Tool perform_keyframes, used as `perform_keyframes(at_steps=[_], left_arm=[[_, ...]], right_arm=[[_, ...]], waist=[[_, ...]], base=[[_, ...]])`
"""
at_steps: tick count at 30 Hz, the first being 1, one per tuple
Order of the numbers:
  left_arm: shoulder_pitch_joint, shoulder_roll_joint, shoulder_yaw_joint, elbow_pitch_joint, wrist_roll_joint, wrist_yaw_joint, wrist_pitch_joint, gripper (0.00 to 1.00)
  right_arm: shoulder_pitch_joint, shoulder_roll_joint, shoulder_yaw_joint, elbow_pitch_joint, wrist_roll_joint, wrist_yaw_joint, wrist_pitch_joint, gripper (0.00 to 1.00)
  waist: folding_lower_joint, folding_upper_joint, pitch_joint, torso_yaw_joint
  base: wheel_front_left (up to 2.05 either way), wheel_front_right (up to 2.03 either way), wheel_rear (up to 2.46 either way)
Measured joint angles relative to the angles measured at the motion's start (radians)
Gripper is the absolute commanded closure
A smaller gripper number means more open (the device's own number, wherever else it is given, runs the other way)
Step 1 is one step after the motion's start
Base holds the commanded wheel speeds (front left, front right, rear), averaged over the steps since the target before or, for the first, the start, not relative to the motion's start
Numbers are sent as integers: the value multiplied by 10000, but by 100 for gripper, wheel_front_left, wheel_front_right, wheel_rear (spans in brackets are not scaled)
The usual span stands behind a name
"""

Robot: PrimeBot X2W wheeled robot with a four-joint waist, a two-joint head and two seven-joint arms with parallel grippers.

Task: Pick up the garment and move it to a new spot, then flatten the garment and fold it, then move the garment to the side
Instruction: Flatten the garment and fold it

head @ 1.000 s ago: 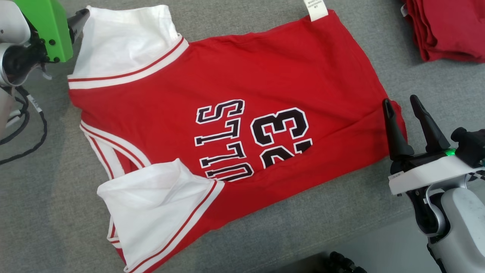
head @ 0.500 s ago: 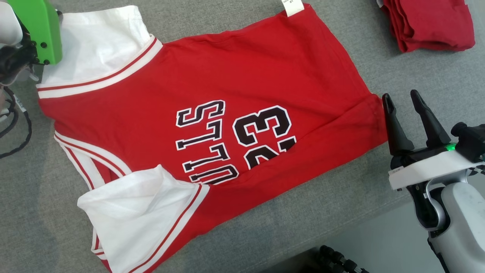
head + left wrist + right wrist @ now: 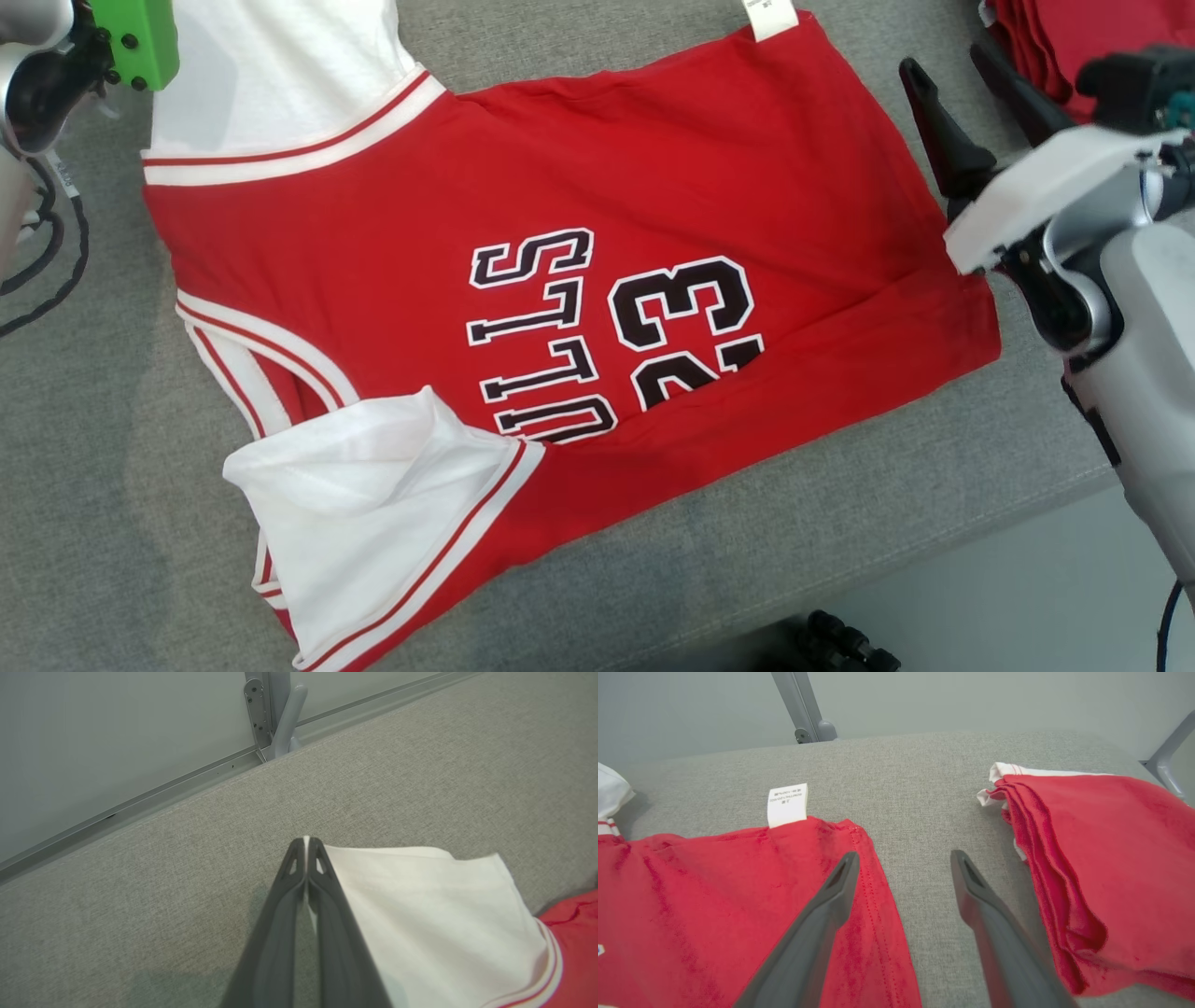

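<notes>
The garment (image 3: 579, 233) is a red jersey with white sleeves and a black "23" print, lying flat on the grey table (image 3: 93, 467). My left gripper (image 3: 306, 842) is shut on the corner of the far white sleeve (image 3: 420, 905), with a sliver of white cloth pinched between its tips. In the head view its green-cased wrist (image 3: 140, 37) sits at the top left, by that sleeve (image 3: 271, 75). My right gripper (image 3: 945, 61) hangs open over the garment's right hem. In the right wrist view the gripper (image 3: 904, 856) has one finger over red cloth (image 3: 714, 905) and the other over bare table.
A folded stack of red clothes (image 3: 1101, 858) lies just right of the right gripper, at the top right in the head view (image 3: 1064, 28). A white care label (image 3: 787, 804) sticks out of the garment's far edge. Black cables (image 3: 47, 261) hang at the left. The table's front edge (image 3: 934, 551) runs along the lower right.
My left gripper has shut on the white sleeve corner. My right gripper, still open, has moved away from me along the garment's right hem toward its far corner. The head camera shifted.
</notes>
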State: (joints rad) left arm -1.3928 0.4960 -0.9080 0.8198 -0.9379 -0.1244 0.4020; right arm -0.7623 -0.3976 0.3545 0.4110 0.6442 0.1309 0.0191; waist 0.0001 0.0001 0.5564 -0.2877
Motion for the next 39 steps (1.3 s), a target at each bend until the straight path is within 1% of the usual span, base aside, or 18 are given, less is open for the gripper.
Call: perform_keyframes(at_steps=[7, 12, 17, 20, 21, 22, 24, 25, 26, 27, 32, 36, 39], left_arm=[[-174, -84, -249, -119, 2, -44, -226, 100], [-270, -90, -397, -284, -36, -48, -351, 100], [-305, -81, -587, -477, -198, -61, -439, 100], [-307, -77, -650, -525, -232, -61, -485, 100], [-308, -73, -685, -546, -290, -61, -506, 100], [-308, -67, -711, -560, -359, -61, -514, 100], [-309, -56, -767, -587, -433, -61, -568, 100], [-310, -54, -798, -594, -464, -61, -602, 100], [-310, -54, -830, -600, -470, -61, -606, 100], [-310, -54, -865, -598, -487, -61, -617, 100], [-310, -54, -1001, -604, -558, -61, -943, 100], [-314, -48, -1085, -692, -541, -71, -1597, 100], [-384, -23, -1112, -679, -508, -71, -2142, 100]], right_arm=[[-1944, 142, 1020, 1588, 42, 2, 1421, 0], [-2807, 176, 1707, 2550, -130, 2, 1795, 0], [-3306, 268, 2405, 3323, -238, 2, 2015, 0], [-3422, 293, 2635, 3511, -209, 2, 2100, 9], [-3481, 314, 2740, 3568, -151, 2, 2100, 17], [-3530, 316, 2876, 3588, -119, 0, 2096, 36], [-3602, 307, 3124, 3645, -54, 0, 2077, 69], [-3633, 299, 3225, 3687, 8, 2, 2067, 69], [-3675, 301, 3325, 3728, 69, 2, 2067, 91], [-3714, 299, 3417, 3760, 132, 4, 2067, 100], [-3914, 119, 3783, 3866, 314, 4, 2040, 100], [-4122, -63, 3712, 4100, 405, 4, 1620, 100], [-4267, -67, 3488, 4326, 617, 4, 1243, 100]], waist=[[0, 0, 151, 367], [0, 0, 219, 560], [0, 0, 268, 710], [0, 0, 273, 758], [0, -1, 270, 774], [0, 0, 262, 785], [0, 0, 243, 804], [0, 0, 235, 814], [0, 0, 225, 825], [0, 0, 214, 835], [0, 0, 116, 889], [0, 0, 14, 968], [0, 0, -41, 1049]], base=[[0, 0, 0], [0, 0, 0], [0, 0, 0], [0, 0, 0], [0, 0, 0], [0, 0, 0], [0, 0, 0], [0, 0, 0], [0, 0, 0], [0, 0, 0], [0, 0, 0], [0, 0, 0], [0, 0, 0]])
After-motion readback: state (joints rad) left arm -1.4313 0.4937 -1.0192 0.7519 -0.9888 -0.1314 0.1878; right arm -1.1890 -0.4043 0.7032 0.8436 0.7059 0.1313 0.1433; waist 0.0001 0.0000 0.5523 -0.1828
